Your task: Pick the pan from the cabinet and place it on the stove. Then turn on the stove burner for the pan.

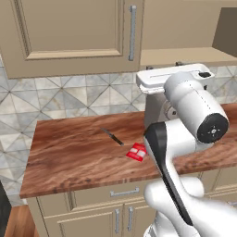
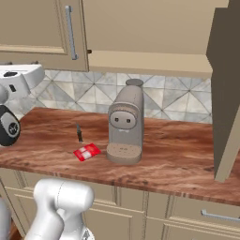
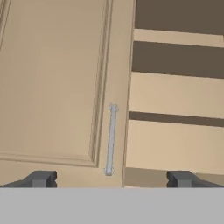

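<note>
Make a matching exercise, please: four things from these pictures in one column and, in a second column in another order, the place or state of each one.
Things
1. coffee machine
2. red packet
3. knife
4. gripper

Places or states
A. open, facing the cabinet door's silver handle
B. lying flat on the wooden counter, just left of the coffee machine in the right base view
C. standing upright on the counter in front of the tiled wall
D. lying on the counter a little behind the red packet, toward the wall

Pairs: 1-C, 2-B, 3-D, 4-A
</note>
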